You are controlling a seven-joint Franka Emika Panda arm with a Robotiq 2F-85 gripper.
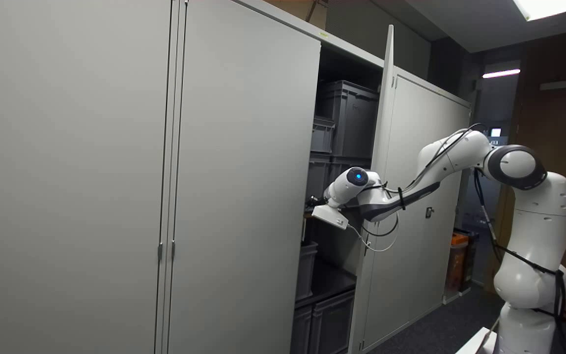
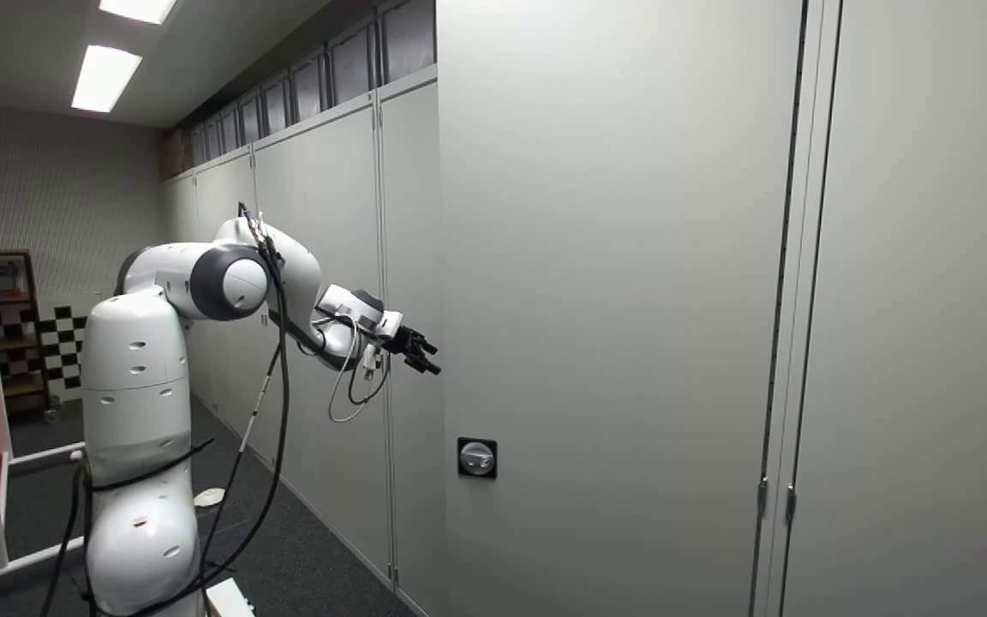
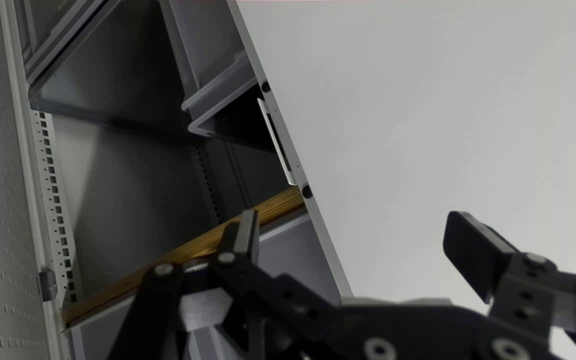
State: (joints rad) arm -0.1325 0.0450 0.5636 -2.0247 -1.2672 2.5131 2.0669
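- Far left of the wrist view: a perforated panel [image 3: 3, 200], apparently the inner face of the swung-out door [image 1: 382, 118]. That door stands well out from the front edge of the cabinet [image 1: 352, 48], which leaves the compartment exposed.
- Next, inside the compartment: grey crates [image 3: 213, 30], presumably racked there for storage. Some rims point downward, so the wrist view is probably upside down. A wooden board [image 3: 195, 248] crosses from one side edge toward the other and seems to serve as a shelf.
- Centre: the black gripper [image 3: 351, 216], jaws spread wide, nothing held. One finger [image 3: 245, 235] shows against the compartment and the board.
- Right half: a plain grey door [image 3: 443, 125], the thing nearest the gripper. Its long free edge runs between the fingers, the wide spread seemingly leaving room on both sides. The opposite finger [image 3: 473, 250] shows against its outer face. Whether either finger touches it cannot be told.
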